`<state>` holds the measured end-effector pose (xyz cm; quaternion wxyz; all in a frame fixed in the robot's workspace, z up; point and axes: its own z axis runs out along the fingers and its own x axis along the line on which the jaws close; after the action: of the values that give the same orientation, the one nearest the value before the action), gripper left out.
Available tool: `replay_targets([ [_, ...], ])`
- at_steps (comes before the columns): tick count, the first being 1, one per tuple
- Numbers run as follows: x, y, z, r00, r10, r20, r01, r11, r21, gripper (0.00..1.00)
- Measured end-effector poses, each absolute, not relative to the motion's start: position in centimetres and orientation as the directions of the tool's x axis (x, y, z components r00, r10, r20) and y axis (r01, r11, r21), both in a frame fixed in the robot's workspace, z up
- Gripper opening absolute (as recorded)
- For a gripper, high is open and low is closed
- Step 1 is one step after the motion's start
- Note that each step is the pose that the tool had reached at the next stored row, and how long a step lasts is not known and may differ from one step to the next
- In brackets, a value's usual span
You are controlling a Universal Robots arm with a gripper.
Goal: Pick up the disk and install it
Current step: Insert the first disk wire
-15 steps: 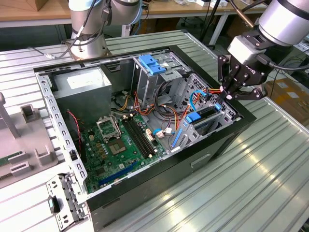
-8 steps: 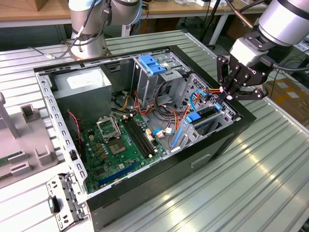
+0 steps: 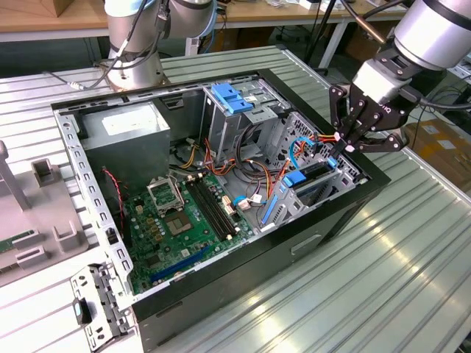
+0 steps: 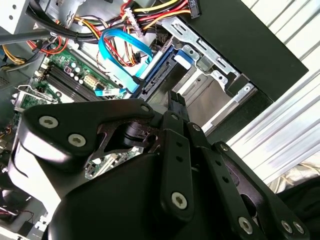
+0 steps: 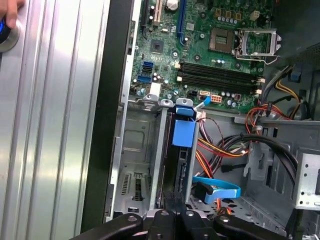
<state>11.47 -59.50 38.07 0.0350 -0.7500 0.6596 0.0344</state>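
Note:
The disk (image 3: pixel 315 175) stands on edge in the drive bay at the front corner of the open computer case (image 3: pixel 324 228), its blue carrier rail and tab (image 5: pixel 183 132) showing. My gripper (image 3: pixel 344 141) hangs just above the disk's outer end, on the exterior view's right. Its black fingers are shut together with nothing between them. In both wrist views the joined fingertips (image 4: pixel 177 104) (image 5: pixel 172 202) point at the disk's edge (image 4: pixel 159 80). I cannot tell whether they touch it.
A blue data cable (image 3: pixel 300 151) and orange and red wires loop right beside the bay. The motherboard (image 3: pixel 180 220), grey power-supply box (image 3: pixel 125 129) and drive cage with light-blue latch (image 3: pixel 232 99) lie deeper in the case. A person's hand (image 5: pixel 7 7) rests on the ribbed table.

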Motion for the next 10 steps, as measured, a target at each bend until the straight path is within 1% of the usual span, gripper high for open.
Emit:
replay_targets([
  [10,11.47,-59.50,38.07,0.168,-0.981,-0.098,-0.986,-0.168,-0.007,0.11],
])
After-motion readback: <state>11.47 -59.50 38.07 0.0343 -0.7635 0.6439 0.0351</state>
